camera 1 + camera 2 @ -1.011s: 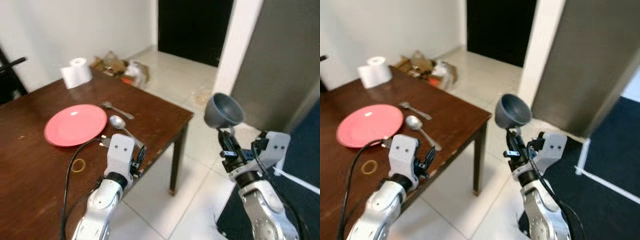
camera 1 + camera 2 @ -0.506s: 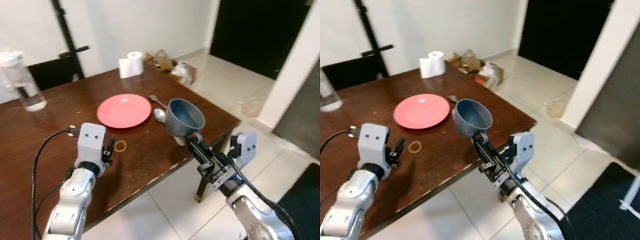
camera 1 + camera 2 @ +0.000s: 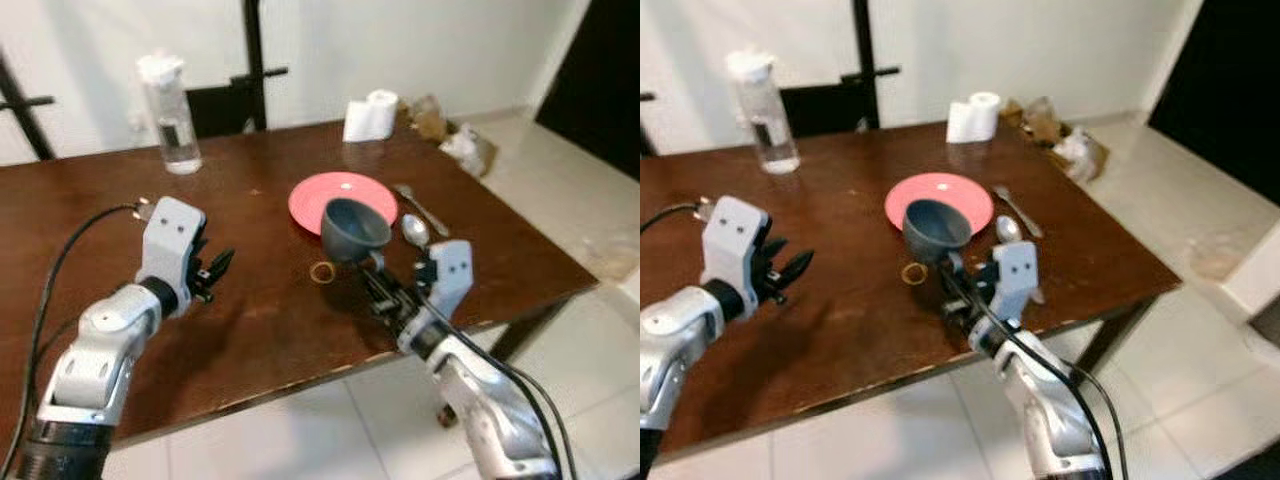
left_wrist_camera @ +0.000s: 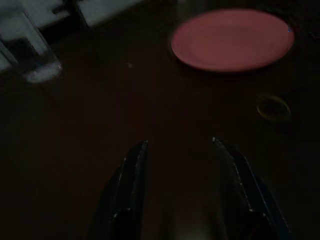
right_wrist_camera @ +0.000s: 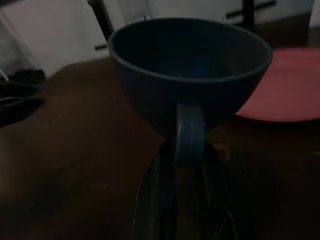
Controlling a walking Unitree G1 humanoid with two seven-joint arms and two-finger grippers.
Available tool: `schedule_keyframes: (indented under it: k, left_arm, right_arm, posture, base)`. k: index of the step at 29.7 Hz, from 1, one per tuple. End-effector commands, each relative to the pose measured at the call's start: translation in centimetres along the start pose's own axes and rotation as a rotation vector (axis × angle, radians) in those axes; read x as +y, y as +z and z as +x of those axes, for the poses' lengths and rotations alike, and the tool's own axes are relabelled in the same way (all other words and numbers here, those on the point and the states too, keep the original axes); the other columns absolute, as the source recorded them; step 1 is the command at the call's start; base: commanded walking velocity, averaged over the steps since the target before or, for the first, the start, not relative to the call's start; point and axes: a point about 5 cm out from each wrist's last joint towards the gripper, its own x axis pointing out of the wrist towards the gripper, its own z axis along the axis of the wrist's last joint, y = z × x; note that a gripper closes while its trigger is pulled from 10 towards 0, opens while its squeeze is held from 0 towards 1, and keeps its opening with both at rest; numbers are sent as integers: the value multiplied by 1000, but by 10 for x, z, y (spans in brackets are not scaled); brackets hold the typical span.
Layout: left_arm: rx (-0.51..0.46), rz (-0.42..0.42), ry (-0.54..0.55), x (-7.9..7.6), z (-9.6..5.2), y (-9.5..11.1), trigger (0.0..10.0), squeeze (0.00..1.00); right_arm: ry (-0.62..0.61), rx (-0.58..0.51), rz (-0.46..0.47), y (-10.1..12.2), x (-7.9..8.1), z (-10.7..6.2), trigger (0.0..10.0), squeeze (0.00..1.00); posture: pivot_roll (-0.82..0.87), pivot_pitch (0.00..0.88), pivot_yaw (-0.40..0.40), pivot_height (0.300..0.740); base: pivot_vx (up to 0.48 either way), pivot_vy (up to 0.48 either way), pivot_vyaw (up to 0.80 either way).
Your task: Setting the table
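The right gripper [image 3: 375, 283] is clamped on the handle of a dark blue-grey cup [image 3: 354, 229] and holds it upright in the air above the brown wooden surface [image 3: 260, 310], just in front of the pink plate [image 3: 345, 197], on the side toward the robot. From the right wrist view the two black fingers [image 5: 165, 200] stand tight on both sides of the handle, and the plate is behind the cup. A small yellow ring [image 3: 322, 270] lies on the surface near the plate, beside the lifted cup. On the right of the plate lie a spoon [image 3: 415, 231] and a fork [image 3: 420, 207], close to each other. Behind the plate, near the far edge, stands a roll of paper [image 3: 371, 116], and far to the left of the plate a clear bottle [image 3: 171, 113] stands upright. The left gripper [image 3: 213, 272] hovers low over the surface, well apart from the plate on its left, with its fingers [image 4: 131, 185] apart and nothing between them.
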Motion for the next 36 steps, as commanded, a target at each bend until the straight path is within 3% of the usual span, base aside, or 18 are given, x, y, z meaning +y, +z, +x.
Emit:
schedule_keyframes:
  k: [1, 4, 5, 9, 14, 16, 21, 32, 33, 34, 35, 36]
  left_arm:
    - [-8, 0, -199, -20, 7, 10, 10000, 0]
    - [-12, 3, -234, -22, 11, 13, 10000, 0]
    - [-26, 3, -280, -26, 18, 20, 10000, 0]
    - [-39, 14, -327, -31, 29, 29, 10000, 0]
    - [-59, 2, -428, -48, 39, 40, 10000, 0]
    - [-59, 0, -456, -53, 41, 42, 10000, 0]
    - [-36, 11, -553, -67, 44, 39, 10000, 0]
    - [-14, -10, -528, -60, 32, 32, 10000, 0]
    - [-10, -12, -527, -60, 30, 31, 10000, 0]
    - [-10, -12, -527, -60, 30, 31, 10000, 0]
    - [-1, -15, -520, -59, 27, 27, 10000, 0]
    - [2, -17, -517, -59, 26, 26, 10000, 0]
  right_arm:
    - [-175, 59, -42, -12, -30, -11, 10000, 0]
    - [-220, 73, -60, -14, -37, -15, 10000, 0]
    - [-305, 109, -146, -18, -49, -23, 10000, 0]
    - [-413, 120, -250, -18, -64, -34, 10000, 0]
    - [-468, -62, -322, 2, -70, -48, 10000, 0]
    - [-451, -71, -362, 2, -68, -47, 10000, 0]
    - [-376, -105, -330, 4, -60, -33, 10000, 0]
    - [-346, -106, -419, 3, -62, -19, 10000, 0]
    - [-346, -107, -419, 3, -63, -18, 10000, 361]
    - [-346, -107, -419, 3, -63, -18, 10000, 361]
    - [-349, -107, -419, 4, -65, -16, 10000, 1000]
    - [-350, -108, -420, 4, -65, -16, 10000, 1000]
  posture:
    - [141, 180, 92, 740]
    - [141, 180, 92, 740]
    - [141, 208, 117, 740]
    - [137, 224, 134, 740]
    - [130, 270, 179, 740]
    - [133, 277, 183, 740]
    - [145, 307, 188, 740]
    - [172, 322, 159, 740]
    - [172, 323, 154, 740]
    - [172, 323, 154, 740]
    - [173, 321, 147, 740]
    - [173, 321, 147, 740]
  base:
    - [0, 0, 0]
    - [0, 0, 0]
    - [0, 0, 0]
    - [0, 0, 0]
    - [0, 0, 0]
    - [0, 0, 0]
    - [0, 0, 0]
    - [0, 0, 0]
    - [0, 0, 0]
    - [0, 0, 0]
    - [0, 0, 0]
    - [0, 0, 0]
